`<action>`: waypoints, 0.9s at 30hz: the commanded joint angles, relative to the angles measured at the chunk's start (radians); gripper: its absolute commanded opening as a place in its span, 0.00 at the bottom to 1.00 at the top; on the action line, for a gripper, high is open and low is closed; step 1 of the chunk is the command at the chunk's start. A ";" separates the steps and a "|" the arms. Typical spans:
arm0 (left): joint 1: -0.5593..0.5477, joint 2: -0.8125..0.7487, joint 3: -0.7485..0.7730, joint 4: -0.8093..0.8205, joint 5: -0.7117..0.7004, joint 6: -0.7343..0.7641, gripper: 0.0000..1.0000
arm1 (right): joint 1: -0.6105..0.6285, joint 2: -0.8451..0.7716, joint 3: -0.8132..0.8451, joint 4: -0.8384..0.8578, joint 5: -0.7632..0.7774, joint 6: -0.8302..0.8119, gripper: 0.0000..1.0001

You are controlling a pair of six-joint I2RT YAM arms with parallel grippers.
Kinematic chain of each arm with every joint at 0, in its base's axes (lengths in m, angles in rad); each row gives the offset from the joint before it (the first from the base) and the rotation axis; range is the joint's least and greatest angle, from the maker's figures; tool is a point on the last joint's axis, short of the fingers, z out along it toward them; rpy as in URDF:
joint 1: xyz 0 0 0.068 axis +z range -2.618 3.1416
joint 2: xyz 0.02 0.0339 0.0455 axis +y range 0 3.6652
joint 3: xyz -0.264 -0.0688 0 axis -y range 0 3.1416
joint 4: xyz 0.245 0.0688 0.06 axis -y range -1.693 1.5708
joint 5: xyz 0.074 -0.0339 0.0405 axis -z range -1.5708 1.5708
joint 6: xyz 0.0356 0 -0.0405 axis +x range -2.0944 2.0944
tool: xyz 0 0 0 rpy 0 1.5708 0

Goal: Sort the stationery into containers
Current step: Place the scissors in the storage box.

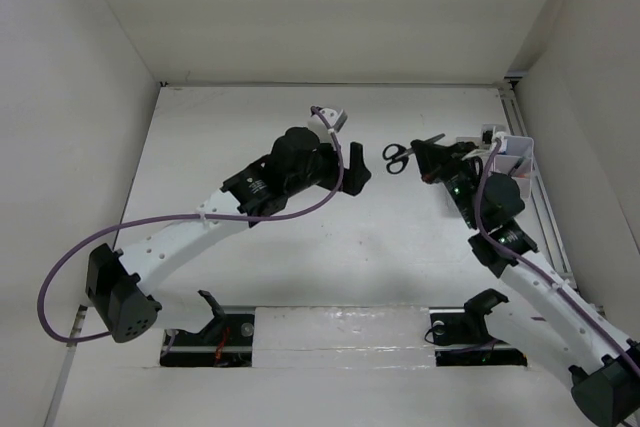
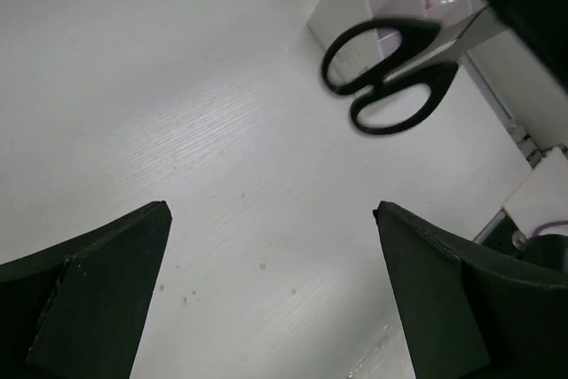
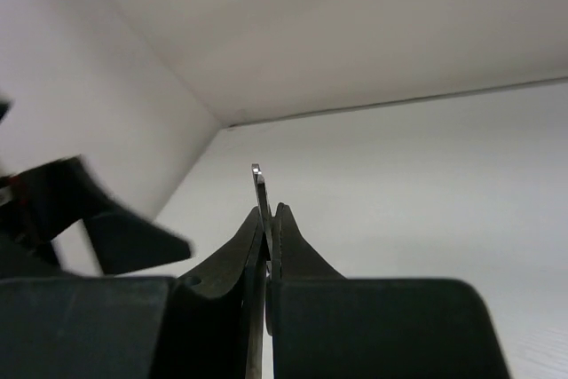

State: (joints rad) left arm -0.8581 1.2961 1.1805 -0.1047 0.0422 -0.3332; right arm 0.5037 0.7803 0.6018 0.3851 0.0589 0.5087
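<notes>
My right gripper (image 1: 432, 160) is shut on the blade of the black-handled scissors (image 1: 398, 155) and holds them above the table, handles pointing left. In the right wrist view the metal blade (image 3: 259, 191) sticks up between the closed fingers of the right gripper (image 3: 271, 217). My left gripper (image 1: 357, 169) is open and empty just left of the handles. In the left wrist view the scissors (image 2: 383, 79) hang ahead of the spread left gripper (image 2: 272, 210). The white containers (image 1: 512, 160) stand at the right edge behind the right gripper. They also show in the left wrist view (image 2: 342, 2), with pink and pale green markers inside.
White walls close in the table on the left, back and right. A rail (image 1: 545, 207) runs along the right edge beside the containers. A small white mount sits on the left gripper.
</notes>
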 commanded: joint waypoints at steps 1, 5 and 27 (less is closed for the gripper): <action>-0.002 -0.047 0.067 -0.114 -0.164 -0.027 1.00 | -0.060 -0.009 0.076 -0.171 0.195 -0.067 0.00; 0.010 -0.069 0.102 -0.301 -0.378 -0.090 1.00 | -0.105 -0.032 0.145 -0.389 0.439 -0.026 0.00; 0.056 -0.350 -0.170 -0.251 -0.228 0.002 1.00 | -0.277 0.241 0.332 -0.902 1.038 0.406 0.00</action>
State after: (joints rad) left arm -0.7990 0.9752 1.0229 -0.4122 -0.2146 -0.3634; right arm 0.2527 0.9848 0.8787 -0.5098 1.0157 0.8783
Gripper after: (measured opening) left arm 0.997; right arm 0.046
